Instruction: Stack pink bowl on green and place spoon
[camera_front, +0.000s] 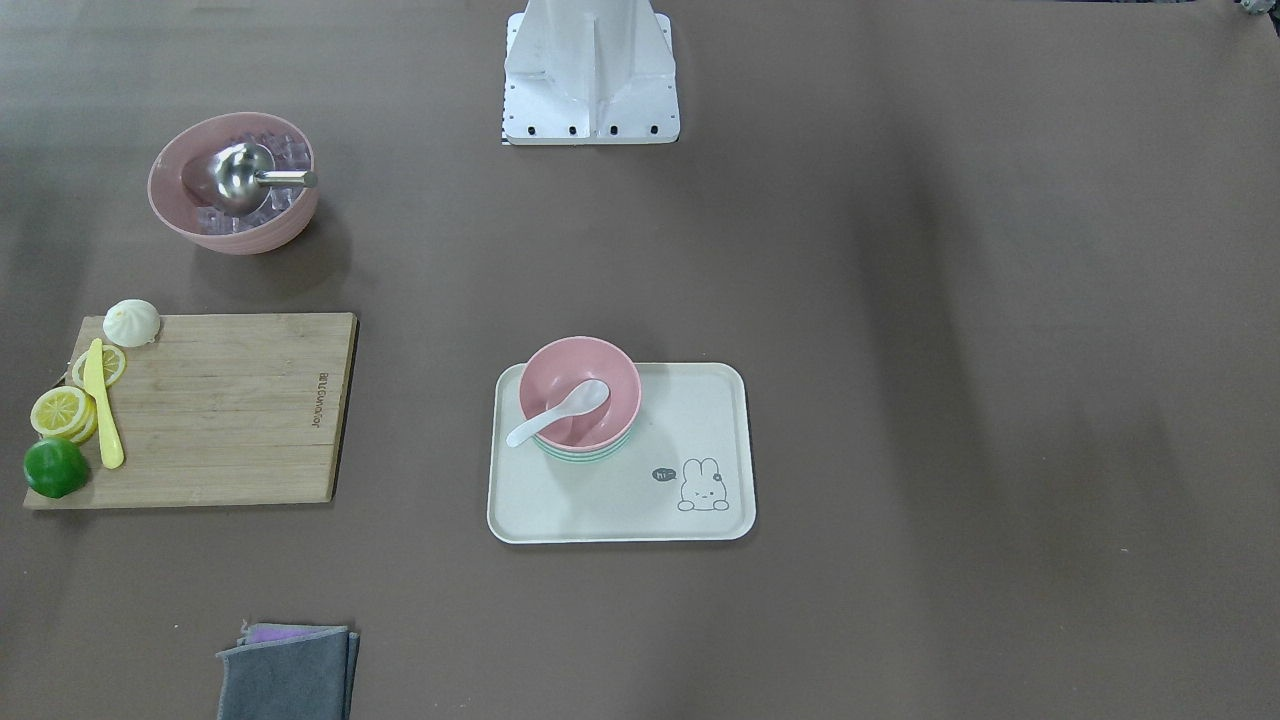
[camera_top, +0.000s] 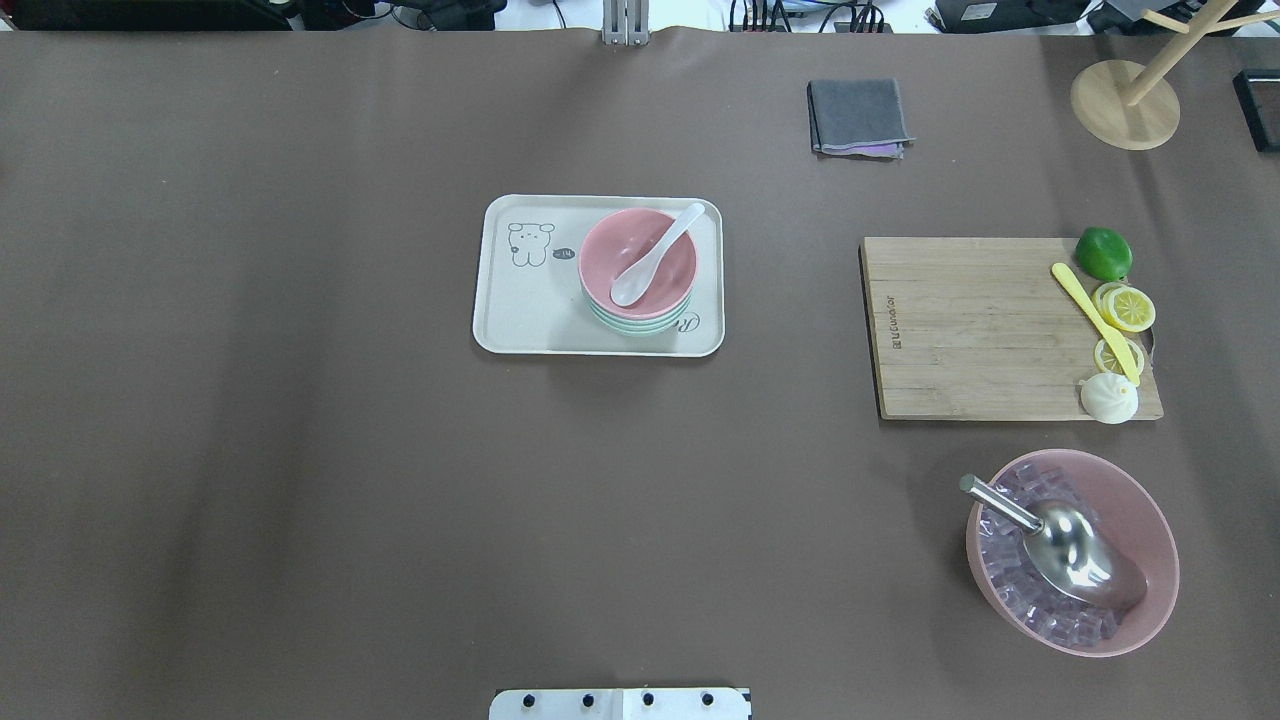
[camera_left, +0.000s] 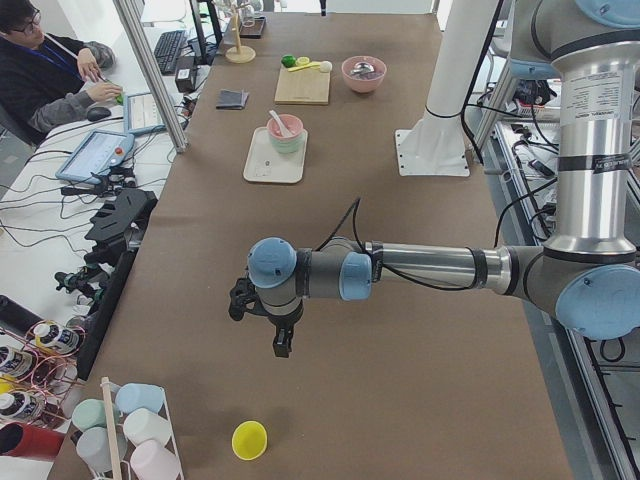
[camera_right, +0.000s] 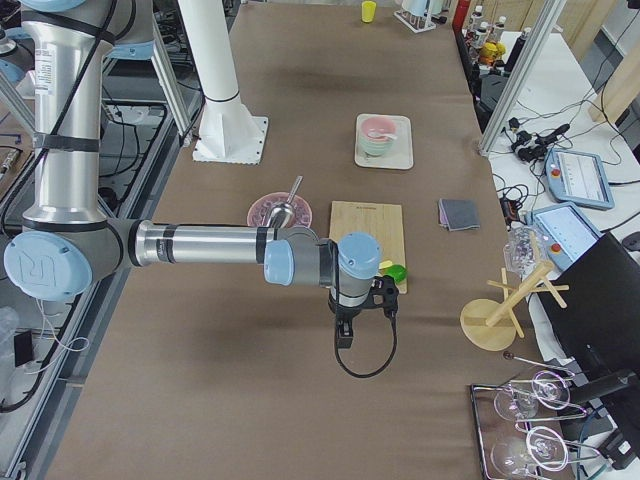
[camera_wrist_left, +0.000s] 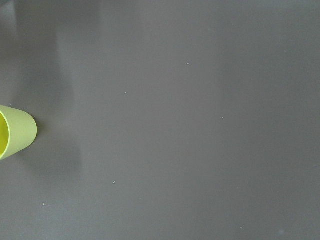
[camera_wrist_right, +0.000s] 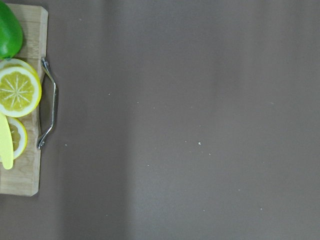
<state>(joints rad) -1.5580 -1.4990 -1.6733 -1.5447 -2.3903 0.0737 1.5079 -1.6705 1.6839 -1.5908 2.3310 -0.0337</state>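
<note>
— What is at the left edge?

— The end of a wooden cutting board (camera_wrist_right: 25, 175). A thin metal handle (camera_wrist_right: 50, 105) runs along its short side and bows out over the brown table cover (camera_wrist_right: 200, 125).

— And on the board?

— A green lime (camera_wrist_right: 9, 32) in the top corner, cut off by the frame. Just beside it lies a lemon slice (camera_wrist_right: 17, 91), flat, with the cut face up. A second lemon slice (camera_wrist_right: 19, 137) comes after it, partly covered by the tip of a yellow knife (camera_wrist_right: 5, 145).

— The rest?

— Only the table cover, with some small pale specks on it.
</note>
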